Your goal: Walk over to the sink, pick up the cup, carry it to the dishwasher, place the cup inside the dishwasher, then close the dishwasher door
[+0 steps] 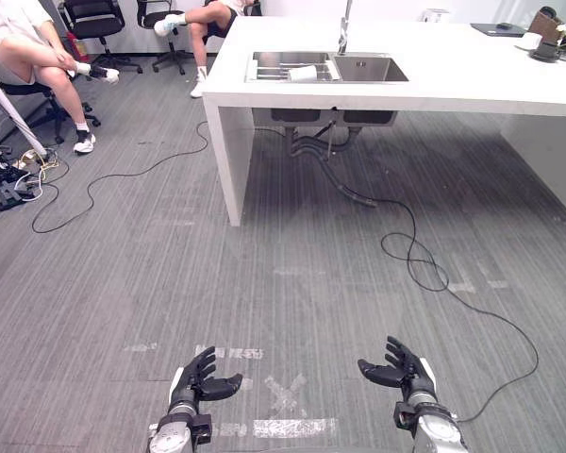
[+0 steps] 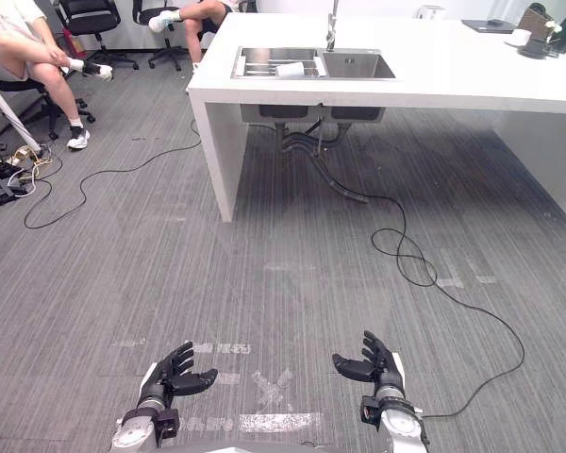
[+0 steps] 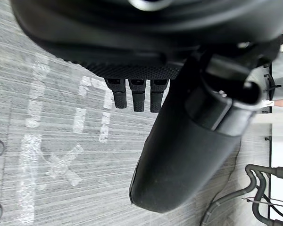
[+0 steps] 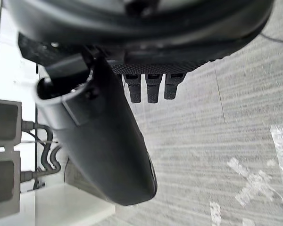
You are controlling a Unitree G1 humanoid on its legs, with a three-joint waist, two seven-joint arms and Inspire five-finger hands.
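Both hands hang low over the grey floor (image 1: 170, 274), well short of the sink (image 1: 370, 68): the left hand (image 1: 200, 377) and the right hand (image 1: 401, 370) are each loosely spread, fingers relaxed and thumbs turned inward toward one another, holding nothing. In the left wrist view its fingers (image 3: 137, 96) reach out in a straight row above the floor, and the right wrist view gives the same for the right hand's fingers (image 4: 153, 89). Pale tape marks (image 1: 288, 396) lie on the floor between the two hands. Far ahead stands a white counter (image 1: 453, 90) with the sink set into its top. The cup (image 1: 303, 73), white, rests in the sink's left basin on a wire rack (image 1: 269, 69), seemingly on its side. A tap (image 1: 342, 28) rises behind the sink, and grey pipes (image 1: 321, 142) hang beneath it. Off to the left of the sink, two people (image 1: 33, 52) sit on office chairs (image 1: 94, 19).
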